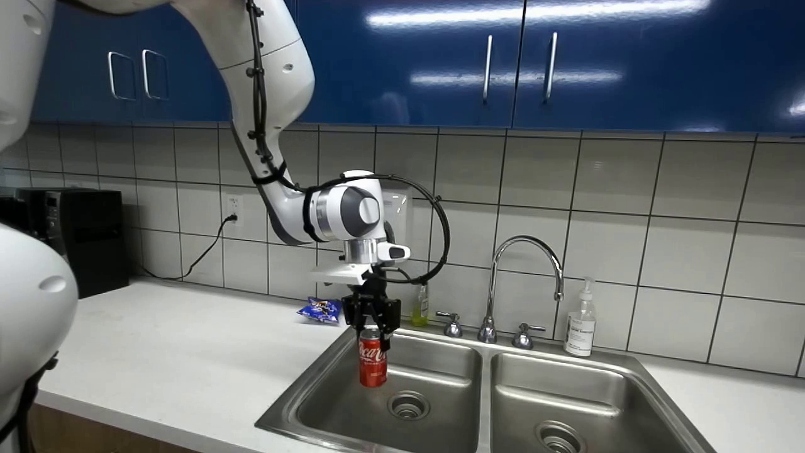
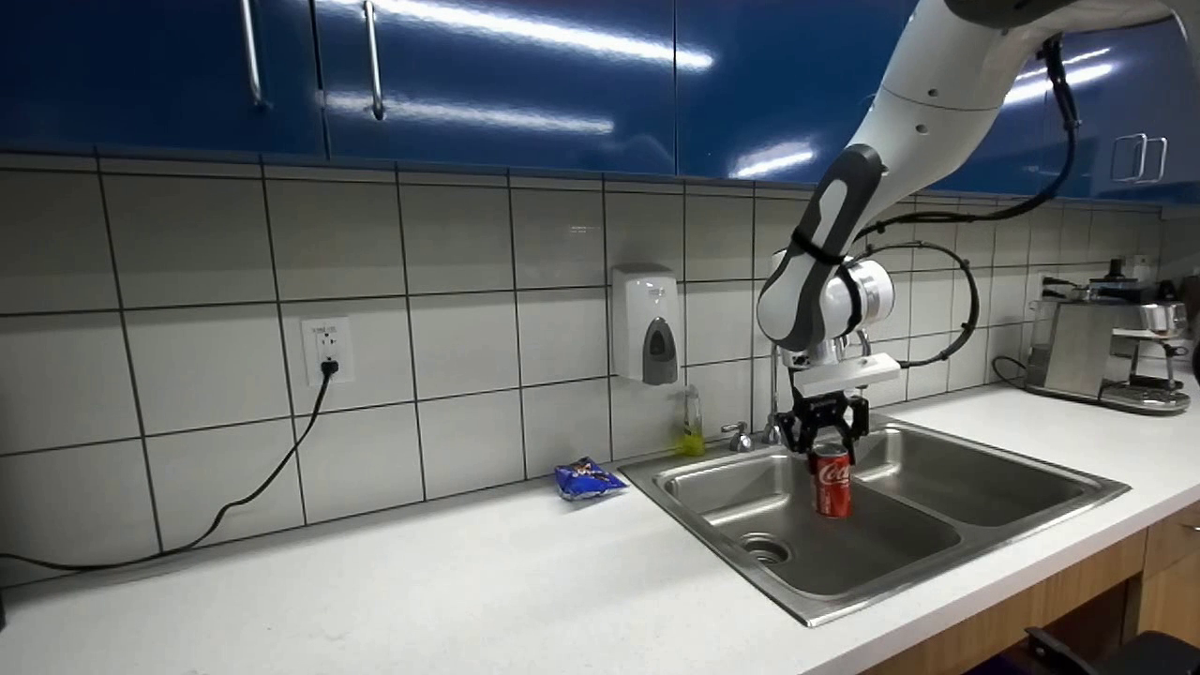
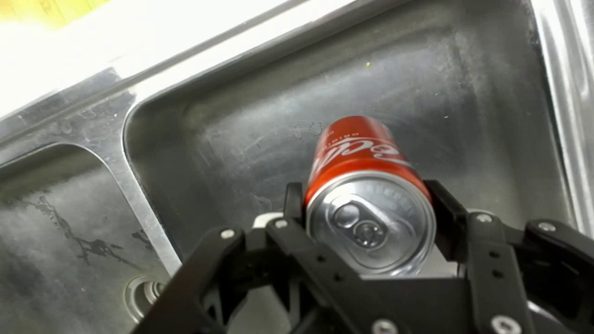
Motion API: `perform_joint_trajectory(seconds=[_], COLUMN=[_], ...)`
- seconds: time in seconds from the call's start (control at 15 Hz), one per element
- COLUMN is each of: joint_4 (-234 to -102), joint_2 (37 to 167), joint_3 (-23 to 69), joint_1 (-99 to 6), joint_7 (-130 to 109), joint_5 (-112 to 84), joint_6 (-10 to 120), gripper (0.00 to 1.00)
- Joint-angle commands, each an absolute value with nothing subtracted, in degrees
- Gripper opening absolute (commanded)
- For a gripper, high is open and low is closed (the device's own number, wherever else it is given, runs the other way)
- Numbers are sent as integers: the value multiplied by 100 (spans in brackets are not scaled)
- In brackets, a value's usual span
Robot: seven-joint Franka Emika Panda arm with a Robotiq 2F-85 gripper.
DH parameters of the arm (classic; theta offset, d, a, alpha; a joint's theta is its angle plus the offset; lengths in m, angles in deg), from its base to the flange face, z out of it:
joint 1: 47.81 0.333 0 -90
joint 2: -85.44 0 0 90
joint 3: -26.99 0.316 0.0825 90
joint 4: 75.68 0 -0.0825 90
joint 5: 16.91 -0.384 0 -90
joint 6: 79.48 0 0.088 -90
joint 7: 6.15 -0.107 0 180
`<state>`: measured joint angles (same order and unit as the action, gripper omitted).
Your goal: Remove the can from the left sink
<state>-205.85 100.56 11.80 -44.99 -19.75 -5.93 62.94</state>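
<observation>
Two black fingers (image 3: 293, 202) of my gripper (image 3: 366, 204) clamp the can (image 1: 373, 365) by its upper part, one against each side near the silvery top. In both exterior views it looks roughly upright over the left sink (image 1: 443, 371); I judge its base to be off the bottom, though nothing shows that gap outright.

Slip worries me most. The hold is high on smooth, curved metal with much of the body below it, so a jerky lift could let the can swing or slide out. How full it is I can't see: a heavy one needs more squeeze, a light one may crumple.

Then comes the rim (image 1: 311, 377). If I head sideways for the counter (image 2: 544, 562) before rising enough, the base will knock that edge and twist in my grip. On the left lies the blue packet (image 2: 586, 479), near the sink's back corner; lowering the can there could land it on top and tip it. Swinging right instead, the cable loop (image 1: 445, 226) might snag the faucet (image 1: 492, 289).
</observation>
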Motion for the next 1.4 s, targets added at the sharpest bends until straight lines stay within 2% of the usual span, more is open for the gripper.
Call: perform_joint_trajectory(seconds=[0.0,0.67,1.33], joint_4=[-21078,-21839,-21957], joint_2=[9243,8357,8404], joint_3=[1473,2469,3221], joint_1=[-4552,-4483,-4090], joint_7=[-2091,-1910,-1909], joint_5=[-372,-687,-1222], joint_6=[5989,5838,5953], gripper=[40,40,40])
